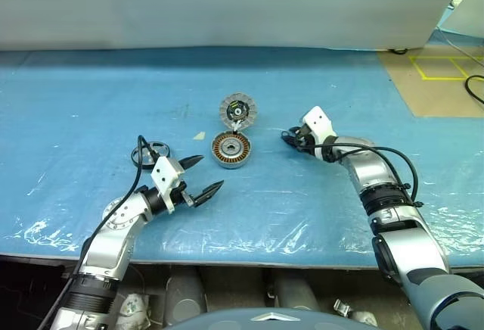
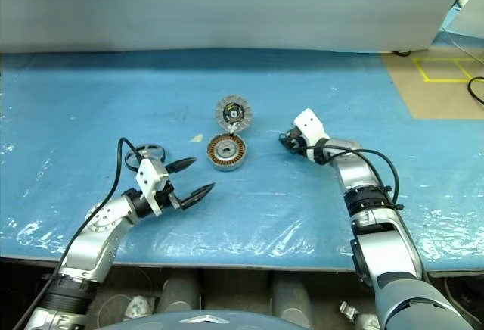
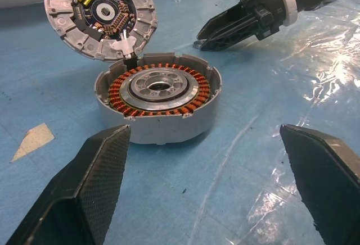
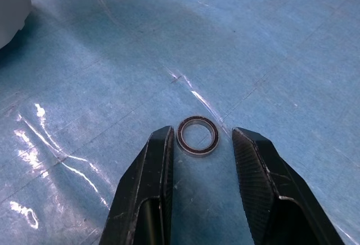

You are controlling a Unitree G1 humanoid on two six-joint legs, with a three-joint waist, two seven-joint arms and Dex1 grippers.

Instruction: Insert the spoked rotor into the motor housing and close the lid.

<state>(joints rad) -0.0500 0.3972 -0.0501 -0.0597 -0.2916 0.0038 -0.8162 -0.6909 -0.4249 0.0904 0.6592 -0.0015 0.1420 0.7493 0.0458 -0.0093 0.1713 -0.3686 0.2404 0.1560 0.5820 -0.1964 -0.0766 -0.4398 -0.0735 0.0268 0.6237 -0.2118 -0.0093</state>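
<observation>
The motor housing (image 1: 231,150) sits mid-table with its copper windings and silver centre showing. Its lid (image 1: 238,110) stands open behind it, ribbed face and black centre toward me. The spoked rotor (image 1: 151,152) lies flat on the blue sheet to the left, partly behind my left arm. My left gripper (image 1: 212,171) is open and empty, pointing at the housing from a short way off. My right gripper (image 1: 290,139) is right of the housing, low over the table. Its fingers (image 4: 256,166) stand apart on either side of a small dark ring (image 4: 198,135) lying flat.
A blue plastic-covered sheet (image 1: 340,216) covers the table, whose front edge runs just below my arms. A small tan scrap (image 1: 199,136) lies left of the housing. A white panel (image 1: 227,4) closes the back. Brown table top with yellow tape (image 1: 442,73) lies at the far right.
</observation>
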